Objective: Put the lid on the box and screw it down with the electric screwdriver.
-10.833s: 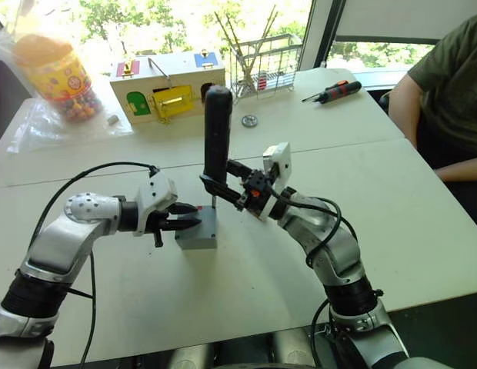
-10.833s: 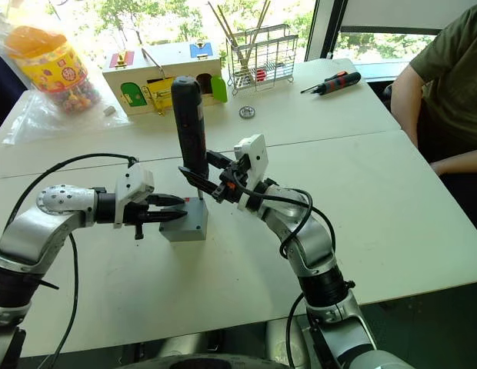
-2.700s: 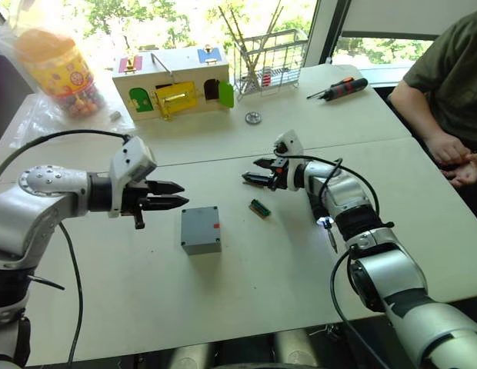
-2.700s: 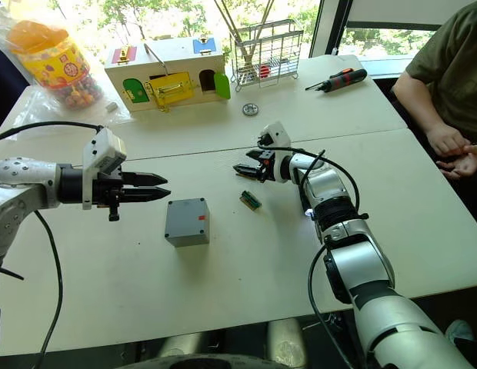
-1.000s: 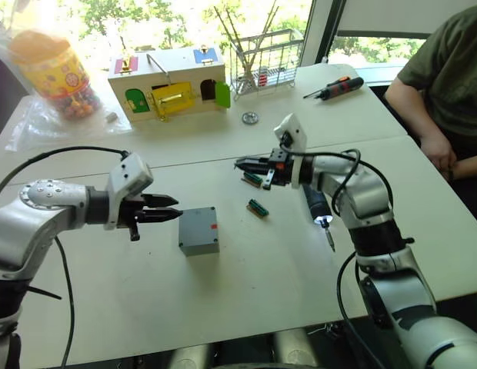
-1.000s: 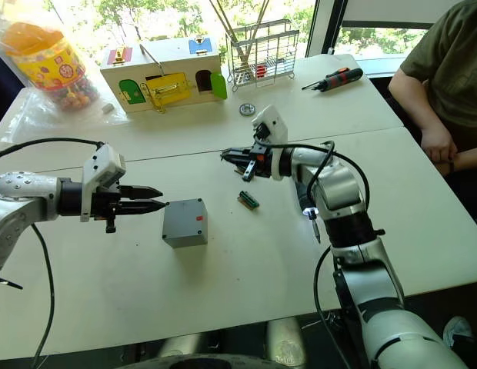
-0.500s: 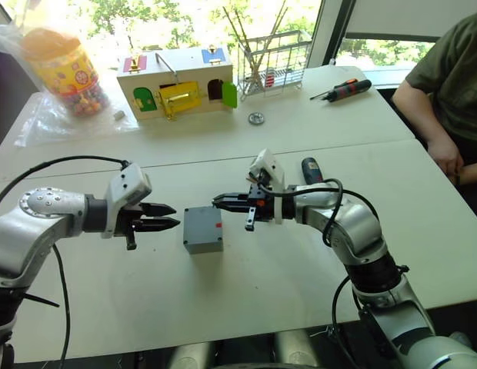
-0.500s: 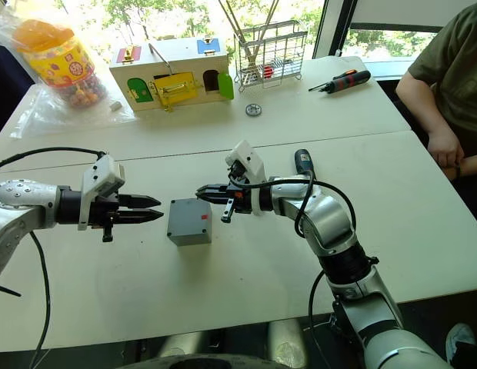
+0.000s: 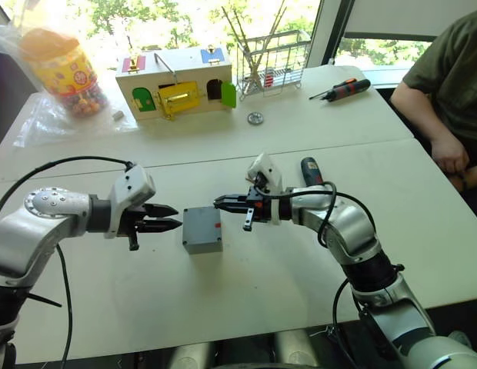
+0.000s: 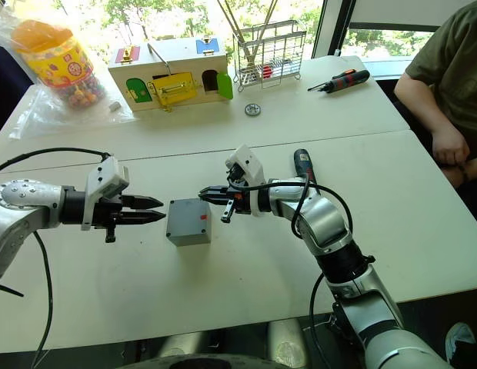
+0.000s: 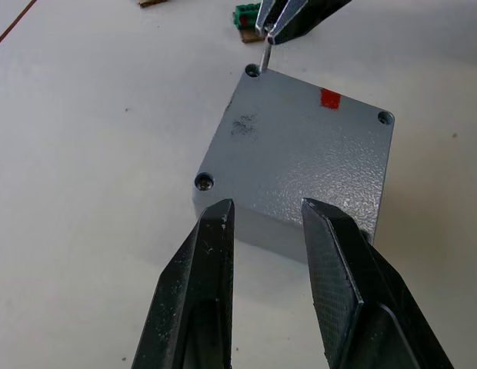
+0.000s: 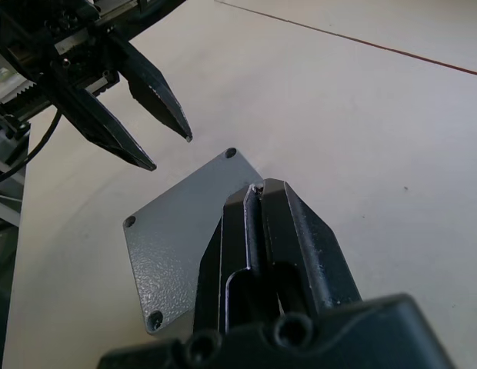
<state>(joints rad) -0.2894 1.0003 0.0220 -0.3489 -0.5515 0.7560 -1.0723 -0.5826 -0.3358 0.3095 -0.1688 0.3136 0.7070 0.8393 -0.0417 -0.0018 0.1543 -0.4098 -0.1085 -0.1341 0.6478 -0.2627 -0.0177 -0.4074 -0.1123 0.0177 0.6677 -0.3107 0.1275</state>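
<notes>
Right gripper [image 9: 221, 203], from my head cameras, is pinched on a small screw over the far right corner of the lid [image 9: 202, 227], which already sits on the box [image 9: 205, 244] mid-table, while the electric screwdriver [image 9: 311, 170] lies behind that arm. On the left wrist camera, my left gripper [image 11: 263, 216] hangs parted and empty just left of the box, and I see the screw [image 11: 265, 54] tip at its hole with a screw already sunk in another hole. On the right wrist camera the fingers [image 12: 269, 201] are clamped together, so I judge screwing remains.

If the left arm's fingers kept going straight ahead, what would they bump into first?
Most likely the box: the left gripper points at its near side, open, with bare table between them. Its height is hard to judge.
</notes>
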